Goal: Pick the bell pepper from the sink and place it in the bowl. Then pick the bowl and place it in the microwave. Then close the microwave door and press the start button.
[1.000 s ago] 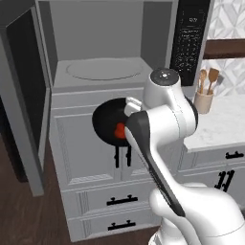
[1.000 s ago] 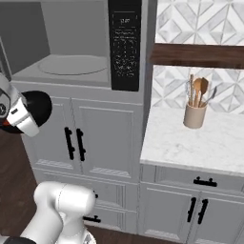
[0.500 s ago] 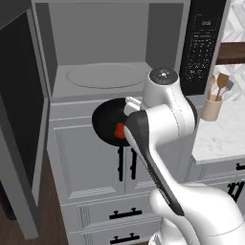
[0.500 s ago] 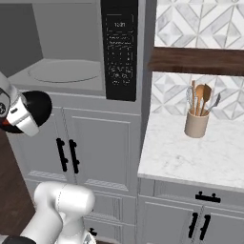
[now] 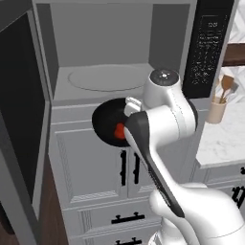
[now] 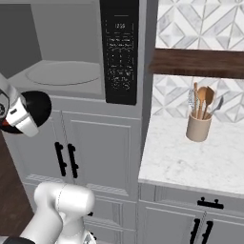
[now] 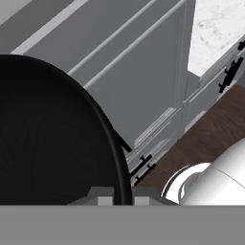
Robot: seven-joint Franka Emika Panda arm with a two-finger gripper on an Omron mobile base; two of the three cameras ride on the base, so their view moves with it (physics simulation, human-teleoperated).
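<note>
My gripper (image 5: 128,110) is shut on the rim of the wide black bowl (image 5: 106,122), holding it in the air before the cabinet front, just below the microwave (image 5: 100,48) opening. The small red bell pepper (image 5: 119,130) lies inside the bowl. The pale turntable (image 5: 107,76) sits bare in the cavity. The microwave door (image 5: 19,110) stands swung wide at the left. In the hand view the bowl (image 7: 48,134) covers the left half and its rim runs down between the finger tips of the gripper (image 7: 123,195). In the right base view the bowl (image 6: 40,106) hangs at the left edge.
The black control panel (image 5: 208,43) (image 6: 121,47) is right of the cavity. Grey cabinet doors with black handles (image 5: 129,167) stand under the microwave. A crock of wooden utensils (image 6: 198,126) rests on the marble counter (image 6: 190,162) at right, below a wooden shelf (image 6: 200,62).
The whole picture has shifted right and grown: the base has driven closer to the microwave. The arm keeps the bowl with the pepper in the same hold.
</note>
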